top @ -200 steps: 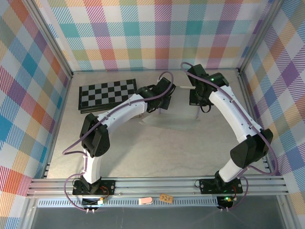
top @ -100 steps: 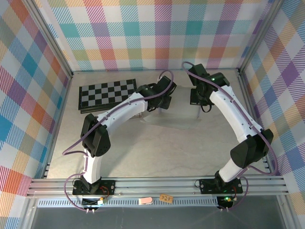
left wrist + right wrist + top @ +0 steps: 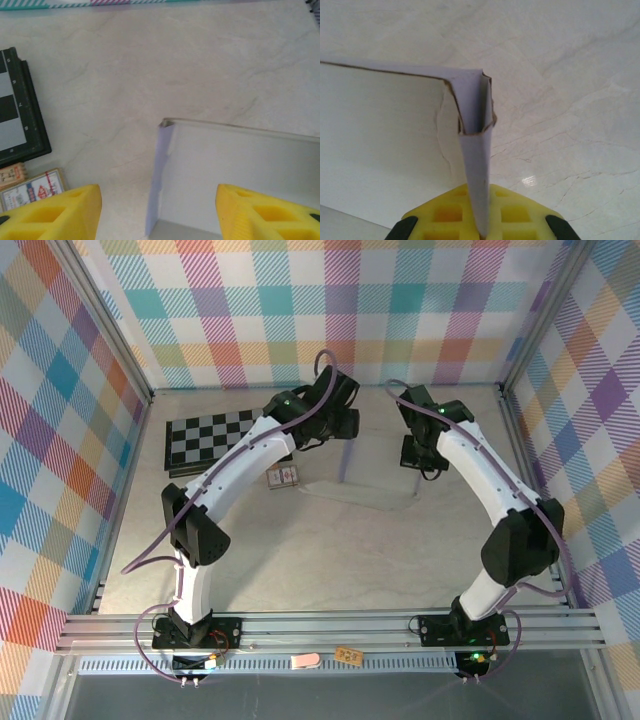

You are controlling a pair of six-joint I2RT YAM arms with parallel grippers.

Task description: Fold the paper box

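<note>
The right tool (image 3: 481, 231) pinches the paper box (image 3: 385, 145) at 3 o'clock. The left tool (image 3: 158, 212) hangs above, fingers apart.

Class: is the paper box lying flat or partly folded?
Partly folded: the paper box has upright walls meeting at a corner; the right gripper pinches one wall.

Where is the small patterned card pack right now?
In the top view the small patterned card pack lies flat on the table, left of centre, by the near right corner of the black-and-white checkerboard and left of the lavender paper box.
</note>
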